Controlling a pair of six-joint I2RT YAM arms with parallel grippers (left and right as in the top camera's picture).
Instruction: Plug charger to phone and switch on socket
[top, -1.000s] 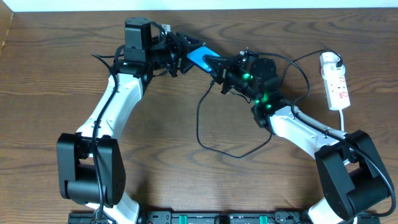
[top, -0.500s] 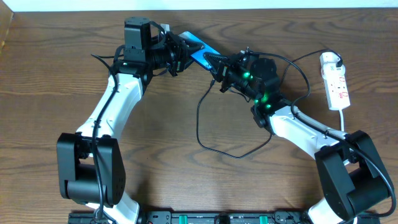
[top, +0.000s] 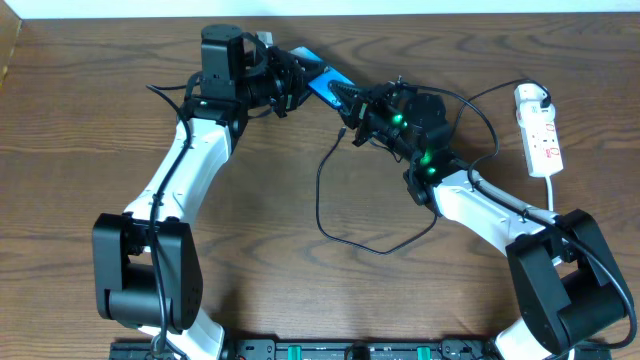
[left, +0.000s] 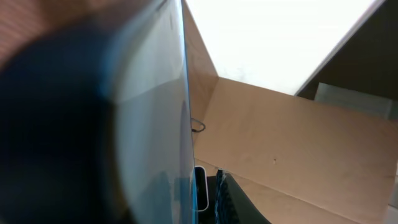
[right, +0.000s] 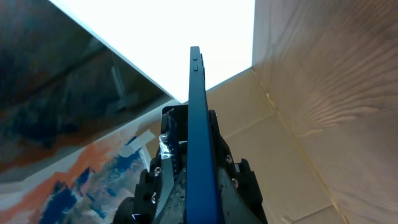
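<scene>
Left tool (top: 290, 85) is closing around one end of the phone (top: 320, 80) at the far side of the counter (top: 80, 150), the right tool holding it up at a slant with its blue screen showing from overhead. The right wrist view sees the phone (right: 194, 124) edge-on, pinched between the right tool's black fingers (right: 166, 158); the left wrist view has its screen (left: 149, 112) pressed close against the lens. The right tool (top: 350, 108) is clenched on the phone's other end. The charger (top: 320, 195) runs up to it, but I cannot tell whether the connector tip sits between its fingers. From there the cable loops across the counter and leads to the socket (top: 540, 135), which lies well apart at the right edge.
</scene>
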